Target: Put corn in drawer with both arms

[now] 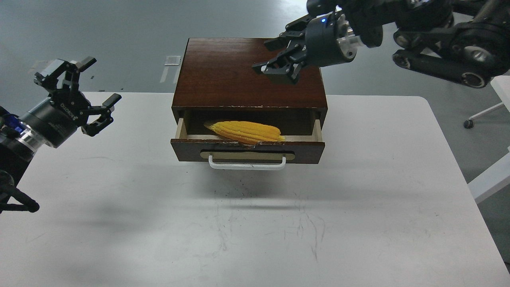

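One corn [245, 132] lies inside the open drawer [247, 149]; left tool [93, 93] spread wide, empty; right tool [275, 56] likewise.

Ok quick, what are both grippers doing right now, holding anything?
Left gripper: open, empty, above the table's left side.
Right gripper: open, empty, over the cabinet top.
The corn lies in the open drawer.

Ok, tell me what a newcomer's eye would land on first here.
First, the bright yellow corn lying in the open drawer of the dark wooden cabinet at the middle of the white table. Next, the two black arms: the right gripper hovers over the cabinet's top, and the left gripper hangs above the table's left edge with its jaws spread, holding nothing.
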`<state>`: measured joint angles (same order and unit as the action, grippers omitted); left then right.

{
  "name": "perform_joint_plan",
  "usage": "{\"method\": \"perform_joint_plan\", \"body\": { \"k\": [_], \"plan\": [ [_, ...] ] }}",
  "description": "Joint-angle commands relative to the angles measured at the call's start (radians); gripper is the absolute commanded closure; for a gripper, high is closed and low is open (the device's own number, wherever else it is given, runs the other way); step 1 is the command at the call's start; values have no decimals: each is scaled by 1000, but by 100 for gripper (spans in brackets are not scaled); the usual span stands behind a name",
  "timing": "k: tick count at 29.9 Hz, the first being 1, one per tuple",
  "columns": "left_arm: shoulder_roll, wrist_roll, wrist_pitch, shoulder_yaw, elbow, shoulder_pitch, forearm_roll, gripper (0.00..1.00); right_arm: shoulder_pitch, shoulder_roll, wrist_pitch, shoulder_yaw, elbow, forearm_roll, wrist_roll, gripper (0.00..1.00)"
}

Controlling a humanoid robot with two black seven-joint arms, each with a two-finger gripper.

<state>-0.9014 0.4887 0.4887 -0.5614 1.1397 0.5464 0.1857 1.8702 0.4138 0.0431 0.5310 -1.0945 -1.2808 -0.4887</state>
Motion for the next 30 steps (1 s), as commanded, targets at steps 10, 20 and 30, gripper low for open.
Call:
{"method": "perform_joint_plan", "body": {
  "k": [10,20,30],
  "plan": [
    [12,0,0,0,0,-5,1,1,-503,330,-5,-405,-10,566,0,4],
    [19,0,0,0,0,-11,1,1,-1019,307,-6,-819,-5,946,0,4],
    [41,0,0,0,-1,-25,1,1,-1146,223,-8,-858,33,1137,0,4]
  ]
}}
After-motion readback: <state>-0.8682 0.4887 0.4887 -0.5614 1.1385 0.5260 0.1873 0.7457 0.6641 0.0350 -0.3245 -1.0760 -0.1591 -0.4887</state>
